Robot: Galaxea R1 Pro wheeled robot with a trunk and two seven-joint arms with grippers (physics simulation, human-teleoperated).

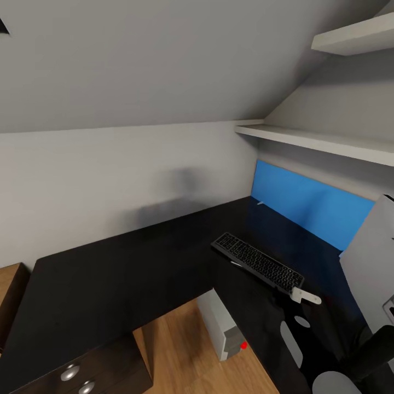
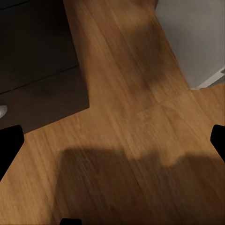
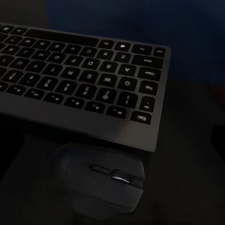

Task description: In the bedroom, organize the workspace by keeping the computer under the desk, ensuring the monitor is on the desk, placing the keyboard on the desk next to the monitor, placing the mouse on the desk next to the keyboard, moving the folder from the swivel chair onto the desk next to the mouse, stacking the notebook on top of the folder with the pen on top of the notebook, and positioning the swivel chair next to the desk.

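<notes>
I see the slim dark-grey keyboard (image 3: 79, 79) on the glossy black table (image 1: 109, 273), small dark oval mouse (image 3: 96, 180) just beside it; left pincer (image 2: 112, 140) spread wide, right pincer's state I cannot tell.

you can read letters only on the keyboard (image 3: 79, 79) in the right wrist view: pale legends on its black keys. they appear upside down to that camera, so a row runs "y t r e w q" as you scan across, and another shows "x z" among its letters. the smaller key markings and symbols are too dim and small to make out. in the head view the keyboard's legends are too small to read.
</notes>
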